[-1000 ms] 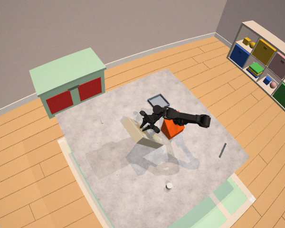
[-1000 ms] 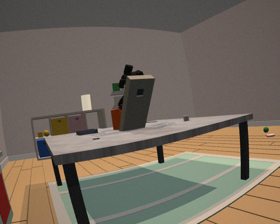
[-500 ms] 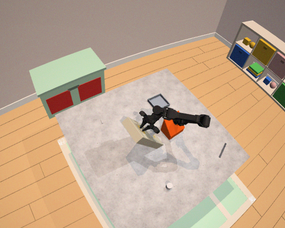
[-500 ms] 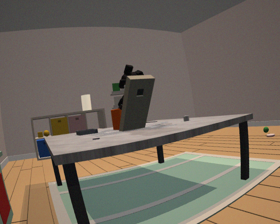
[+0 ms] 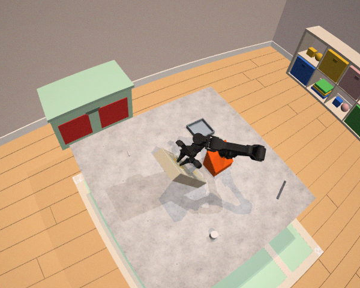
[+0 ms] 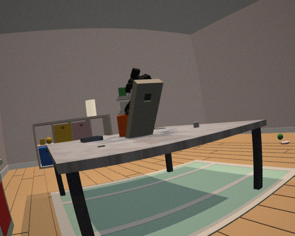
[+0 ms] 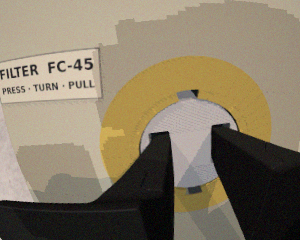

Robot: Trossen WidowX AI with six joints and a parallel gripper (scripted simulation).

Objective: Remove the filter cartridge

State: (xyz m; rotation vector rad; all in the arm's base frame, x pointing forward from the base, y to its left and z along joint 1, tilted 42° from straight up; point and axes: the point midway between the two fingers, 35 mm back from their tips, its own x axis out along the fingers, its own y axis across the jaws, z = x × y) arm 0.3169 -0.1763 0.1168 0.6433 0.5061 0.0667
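Observation:
The beige service panel (image 5: 169, 161) (image 6: 142, 114) (image 7: 50, 7) stands tilted on the table. In the wrist view its round grey filter cartridge (image 7: 190, 115) sits inside a yellow ring (image 7: 253, 103), beside a label (image 7: 49, 75) reading "FILTER FC-45, PRESS · TURN · PULL". My gripper (image 7: 188, 136) (image 5: 181, 160) is pressed against the cartridge face, with its two black fingers in the narrow slots, shut on the cartridge. The cartridge is still seated in the panel. The grey tray (image 5: 190, 128) (image 6: 91, 138) lies behind the arm's orange base (image 5: 217, 164). In the exterior view the panel hides the gripper.
A small white cylinder (image 5: 213, 234) (image 6: 196, 124) stands near the table's front. A dark bar (image 5: 281, 189) lies at the right and a small white peg (image 5: 128, 153) at the left. A green cabinet (image 5: 87, 102) and a shelf unit (image 5: 335, 80) stand on the floor beyond.

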